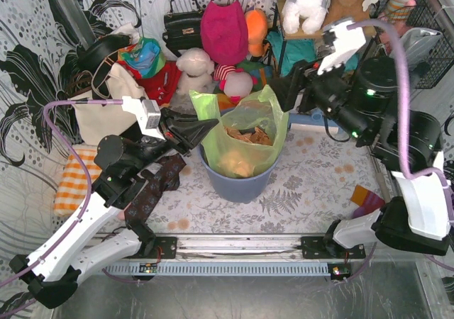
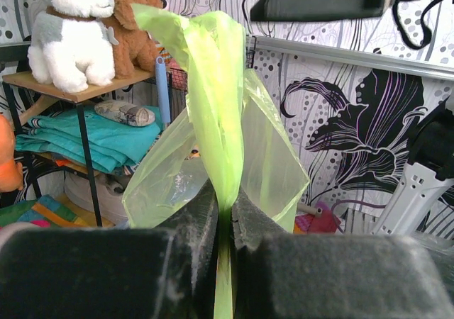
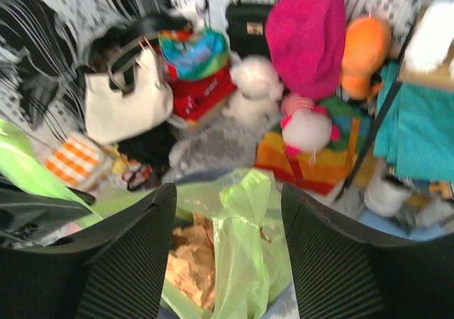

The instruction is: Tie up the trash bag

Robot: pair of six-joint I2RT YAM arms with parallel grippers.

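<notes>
The lime-green trash bag (image 1: pixel 245 149) sits in a blue-grey round bin (image 1: pixel 241 184), with crumpled orange-brown paper (image 1: pixel 245 135) showing at its open mouth. My left gripper (image 1: pixel 207 127) is shut on the bag's left flap and holds it up. In the left wrist view, the flap (image 2: pixel 213 85) rises from between the closed fingers (image 2: pixel 202 220). My right gripper (image 1: pixel 284 92) is open at the bag's right side. In the right wrist view, the bag's right flap (image 3: pixel 245 241) stands between the spread fingers (image 3: pixel 135 255), not gripped, and the paper (image 3: pixel 188 262) lies below.
Behind the bin are a cream tote bag (image 1: pixel 106 99), plush toys (image 1: pixel 195 67), a pink bag (image 1: pixel 223 28) and a black handbag (image 1: pixel 183 25). A shelf with teal towels (image 1: pixel 301 49) stands back right. An orange checked cloth (image 1: pixel 74 181) lies at the left.
</notes>
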